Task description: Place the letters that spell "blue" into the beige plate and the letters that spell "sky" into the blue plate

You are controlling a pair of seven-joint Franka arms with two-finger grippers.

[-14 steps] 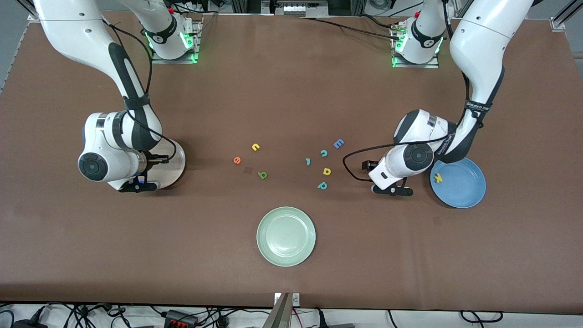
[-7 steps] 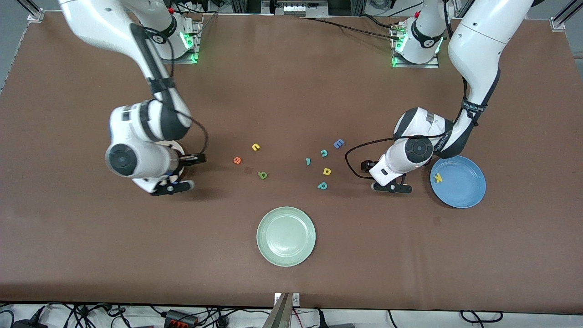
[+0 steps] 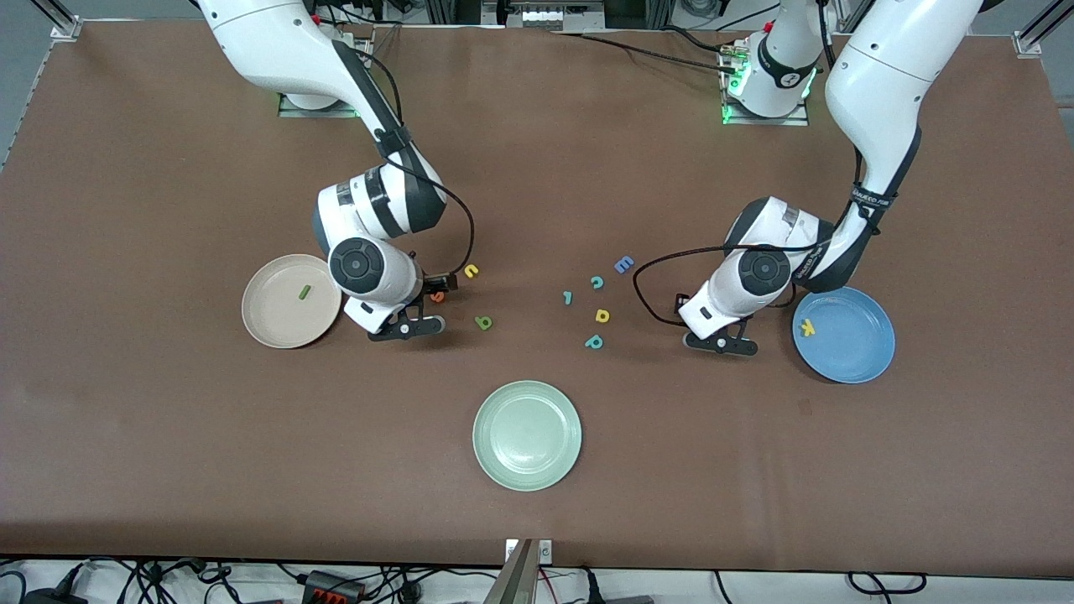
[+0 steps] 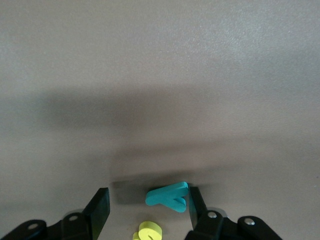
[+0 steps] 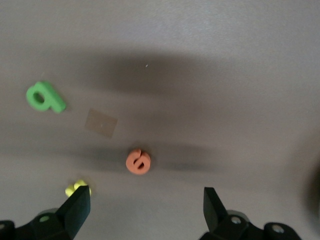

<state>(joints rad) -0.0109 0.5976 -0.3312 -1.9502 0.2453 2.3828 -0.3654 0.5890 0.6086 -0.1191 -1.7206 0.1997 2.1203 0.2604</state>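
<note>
I see the dark green "l" [image 3: 304,292] lying in the beige plate [image 3: 268,323], the yellow "k" [image 3: 807,328] in the blue plate [image 3: 856,352], the right gripper [image 5: 141,209] spread wide over the orange "e" [image 5: 138,161], and the left gripper [image 4: 145,206] part-open around the teal "y" [image 4: 169,196] on the table

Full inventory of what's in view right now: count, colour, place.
beige plate: 1, cream, right arm's end
l: 1, dark green, in beige plate
blue plate: 1, sky blue, left arm's end
k: 1, yellow, in blue plate
green plate: 1, pale, nearest the front camera
Mid-table, 1 each: yellow u, orange e, green b, teal c, blue E, yellow d-shape, teal p, small teal letter
y: 1, teal, on table
yellow letter: 1, beside y
right tool: open, over orange e
left tool: open, around y
</note>
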